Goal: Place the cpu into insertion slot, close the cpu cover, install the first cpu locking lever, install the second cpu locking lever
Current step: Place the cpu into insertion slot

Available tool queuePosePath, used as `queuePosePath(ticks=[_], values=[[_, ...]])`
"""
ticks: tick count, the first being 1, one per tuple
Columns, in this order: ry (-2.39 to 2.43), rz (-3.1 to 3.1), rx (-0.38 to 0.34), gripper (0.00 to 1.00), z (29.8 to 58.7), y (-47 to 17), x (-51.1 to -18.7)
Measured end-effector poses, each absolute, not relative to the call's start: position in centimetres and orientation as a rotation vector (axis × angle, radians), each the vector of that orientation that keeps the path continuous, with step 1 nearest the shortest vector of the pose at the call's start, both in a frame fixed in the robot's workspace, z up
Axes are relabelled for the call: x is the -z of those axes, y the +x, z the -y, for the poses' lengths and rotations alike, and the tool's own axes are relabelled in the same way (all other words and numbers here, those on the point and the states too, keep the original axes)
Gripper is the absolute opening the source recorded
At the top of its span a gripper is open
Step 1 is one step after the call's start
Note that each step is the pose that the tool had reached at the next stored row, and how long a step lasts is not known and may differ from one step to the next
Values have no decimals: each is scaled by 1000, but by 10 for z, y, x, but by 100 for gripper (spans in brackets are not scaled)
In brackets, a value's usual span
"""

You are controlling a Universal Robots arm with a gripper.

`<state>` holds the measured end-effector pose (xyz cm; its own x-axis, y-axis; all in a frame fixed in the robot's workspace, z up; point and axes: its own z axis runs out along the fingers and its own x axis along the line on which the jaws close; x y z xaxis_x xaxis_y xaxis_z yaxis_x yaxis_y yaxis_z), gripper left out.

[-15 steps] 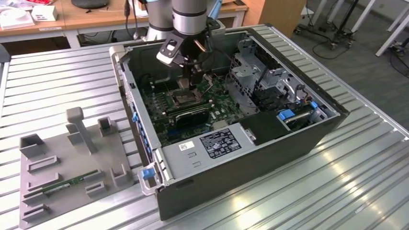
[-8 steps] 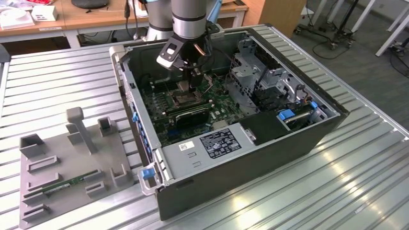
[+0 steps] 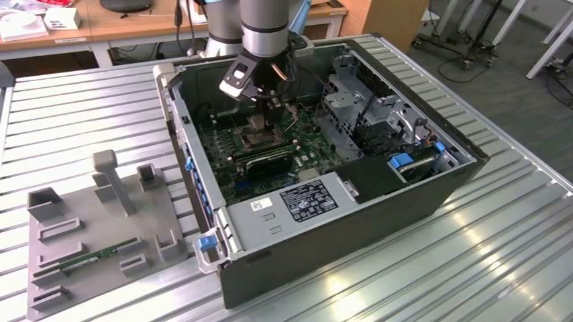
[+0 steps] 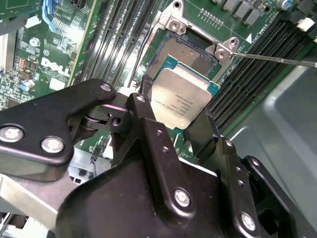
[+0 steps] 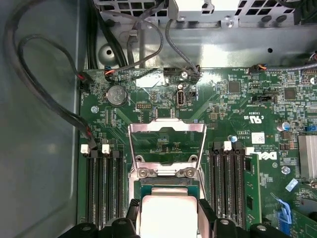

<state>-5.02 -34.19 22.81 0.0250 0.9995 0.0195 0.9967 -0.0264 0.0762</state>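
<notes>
Gripper (image 4: 176,109) (image 5: 168,208): reaching down into the open computer case (image 3: 358,221), also seen in the exterior view (image 3: 262,117), hanging from the grey arm (image 3: 264,27).
Fingers (image 4: 148,114): clamping the cpu by two opposite edges, one black finger pressing on each side.
Cpu (image 4: 181,96) (image 5: 168,215): lying flat between the fingers with its silvery top facing up and a thin green border showing around it.
Insertion slot (image 4: 190,52): lying directly beneath the cpu, with part of its dark square floor showing past the chip's far edge. I cannot tell whether the chip is touching it.
Cpu cover (image 5: 167,127): standing raised on its hinge just beyond the cpu, open, with the board showing through its cut-out centre.
Locking lever (image 4: 277,58): a thin metal rod running away from a silvery tab at the slot's corner and across the memory slots.
Memory slots (image 5: 101,183): long black rows flanking the socket on both sides.
Circuit board (image 5: 233,114): green, carrying a round coin battery (image 5: 117,94) beyond the cover.
Cables (image 5: 44,89): black, looping along the case wall past the board.
Table (image 3: 465,268): ribbed metal, bearing the case.
Grey tray (image 3: 36,268): sitting beside the case on the exterior view's left, holding a green memory stick (image 3: 94,258).
</notes>
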Motion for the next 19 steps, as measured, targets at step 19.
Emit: queuePosePath(ticks=[19], values=[[2222, -2167, -97, 54, 342, -53, -210]])
